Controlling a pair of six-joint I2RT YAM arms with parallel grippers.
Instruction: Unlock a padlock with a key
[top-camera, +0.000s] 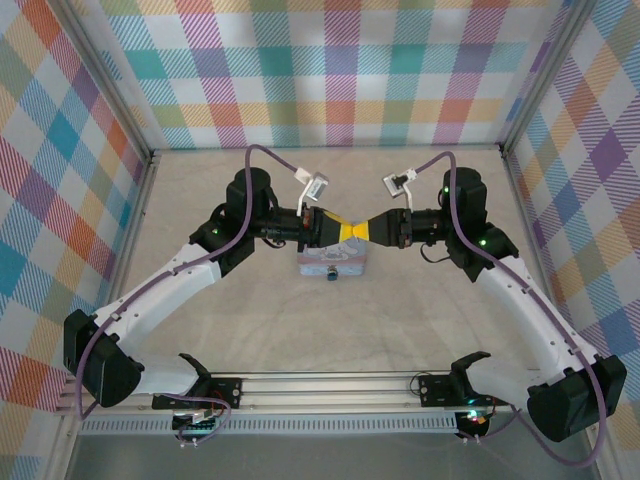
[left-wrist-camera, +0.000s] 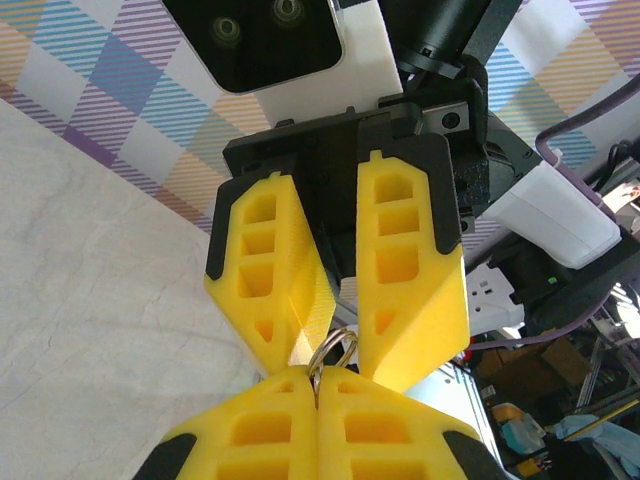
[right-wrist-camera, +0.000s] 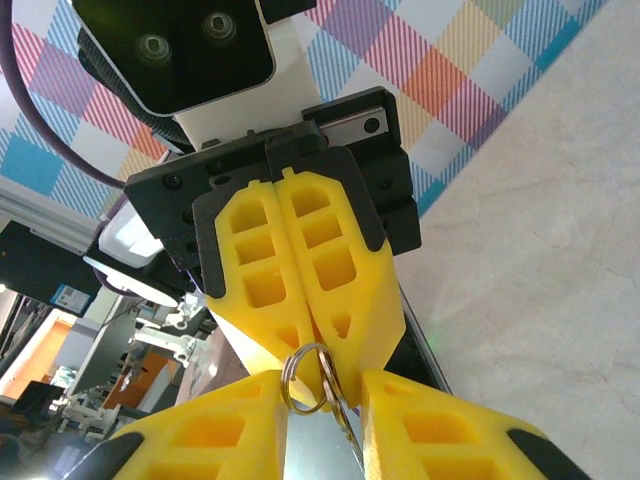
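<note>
The left tool (right-wrist-camera: 308, 345) pinches the key (left-wrist-camera: 316, 383) ring (light, slippery, I'd guess; grip its flat sides); the right tool (left-wrist-camera: 338, 365) stands apart around the ring (right-wrist-camera: 305, 378).

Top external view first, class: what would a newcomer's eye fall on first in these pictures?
The left gripper and right gripper meet yellow tip to tip at mid-table, above a pastel-blue box. Up close, the left is shut on a small metal key ring, with the right's fingers slightly apart either side of it.
</note>
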